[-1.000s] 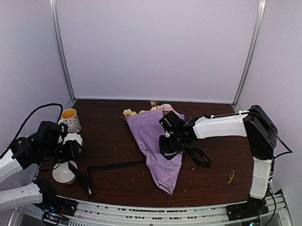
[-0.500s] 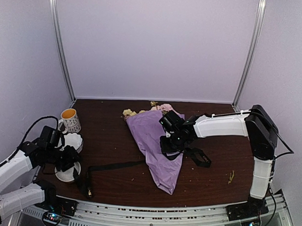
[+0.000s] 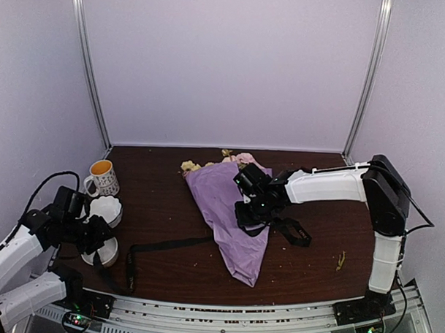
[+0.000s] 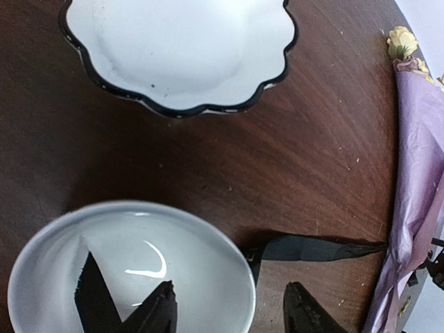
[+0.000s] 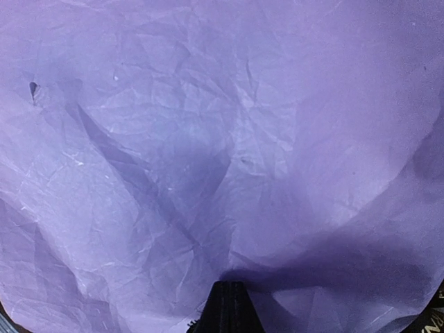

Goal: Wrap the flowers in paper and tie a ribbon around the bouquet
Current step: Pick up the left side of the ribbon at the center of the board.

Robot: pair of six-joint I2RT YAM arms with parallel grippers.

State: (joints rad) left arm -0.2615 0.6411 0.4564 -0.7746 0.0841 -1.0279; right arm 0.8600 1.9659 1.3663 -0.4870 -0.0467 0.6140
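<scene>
The bouquet lies mid-table as a cone of lilac paper [image 3: 232, 211], with the flowers [image 3: 189, 166] poking out at its far end. My right gripper [image 3: 251, 211] rests on the cone. Its shut fingertips [image 5: 229, 305] press onto the crinkled paper [image 5: 208, 139], which fills that view. The black ribbon [image 3: 168, 245] runs left from under the cone to the plain white bowl [image 3: 102, 254]. My left gripper [image 4: 232, 312] hangs open over that bowl's rim [image 4: 236, 277], one finger above the bowl and one above the table. The ribbon [image 4: 312, 248] ends inside the bowl.
A scalloped white bowl with a black rim [image 3: 106, 206] sits behind the plain bowl, and a patterned mug [image 3: 103, 177] stands further back. A black band [image 3: 293, 231] lies right of the cone. Bits of stem [image 3: 340, 260] litter the near right.
My left arm has dropped and drawn back toward the near left, bringing its gripper low over the plain bowl. The right arm and the bouquet have stayed put.
</scene>
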